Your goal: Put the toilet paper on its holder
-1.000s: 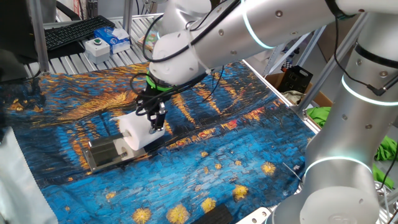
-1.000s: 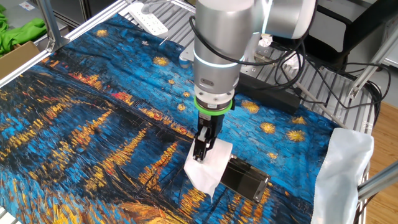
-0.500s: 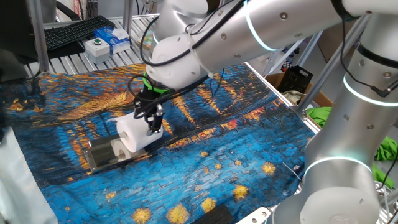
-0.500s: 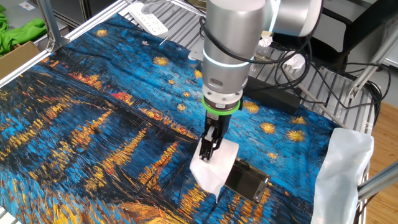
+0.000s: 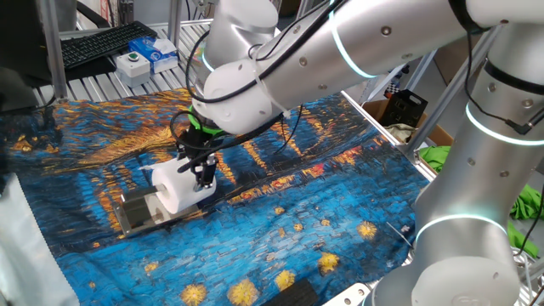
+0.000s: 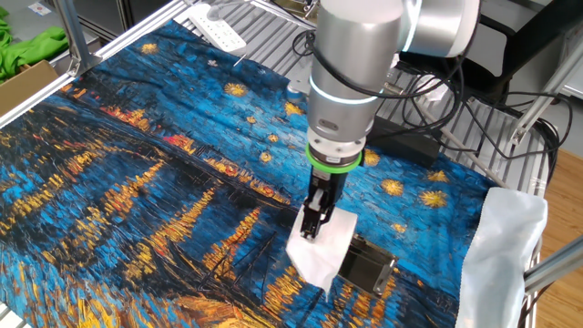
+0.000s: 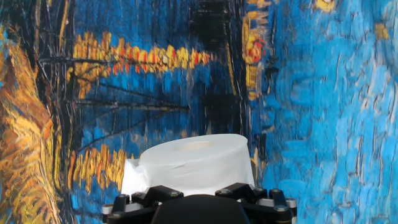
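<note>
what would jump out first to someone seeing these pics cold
The loud blue and gold painted cloth covering the table grabs the eye at once. Next comes the big silver arm reaching down at its middle, its gripper shut on the white toilet paper. The roll sits right at the grey metal holder lying on the cloth near its edge.

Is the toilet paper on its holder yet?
Not yet. The end effector grips the toilet paper right at the metal holder; whether the bar has entered the core, cannot tell.
</note>
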`<control>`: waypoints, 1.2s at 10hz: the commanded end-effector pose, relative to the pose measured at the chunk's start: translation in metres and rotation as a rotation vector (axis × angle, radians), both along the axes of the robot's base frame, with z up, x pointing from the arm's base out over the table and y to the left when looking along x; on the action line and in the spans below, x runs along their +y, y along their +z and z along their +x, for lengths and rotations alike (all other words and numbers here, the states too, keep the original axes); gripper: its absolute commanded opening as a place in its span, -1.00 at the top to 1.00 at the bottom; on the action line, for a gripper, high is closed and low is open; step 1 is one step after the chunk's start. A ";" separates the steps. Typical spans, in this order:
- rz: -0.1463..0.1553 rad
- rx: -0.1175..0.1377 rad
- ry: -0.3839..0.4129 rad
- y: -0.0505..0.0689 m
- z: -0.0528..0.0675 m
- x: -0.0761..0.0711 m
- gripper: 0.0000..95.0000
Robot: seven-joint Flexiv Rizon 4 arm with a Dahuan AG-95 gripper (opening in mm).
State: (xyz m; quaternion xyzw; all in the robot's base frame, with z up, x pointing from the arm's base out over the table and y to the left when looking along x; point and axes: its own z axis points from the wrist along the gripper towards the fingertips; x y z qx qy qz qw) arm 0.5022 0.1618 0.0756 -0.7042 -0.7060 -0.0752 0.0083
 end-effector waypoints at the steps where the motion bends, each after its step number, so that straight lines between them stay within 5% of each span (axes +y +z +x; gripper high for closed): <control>1: 0.002 0.000 -0.006 0.001 -0.004 0.003 1.00; 5: 0.007 -0.002 -0.028 -0.004 -0.018 0.025 1.00; 7: 0.020 -0.003 -0.037 0.002 -0.026 0.030 1.00; 12: 0.026 -0.009 -0.072 -0.007 -0.035 0.041 1.00</control>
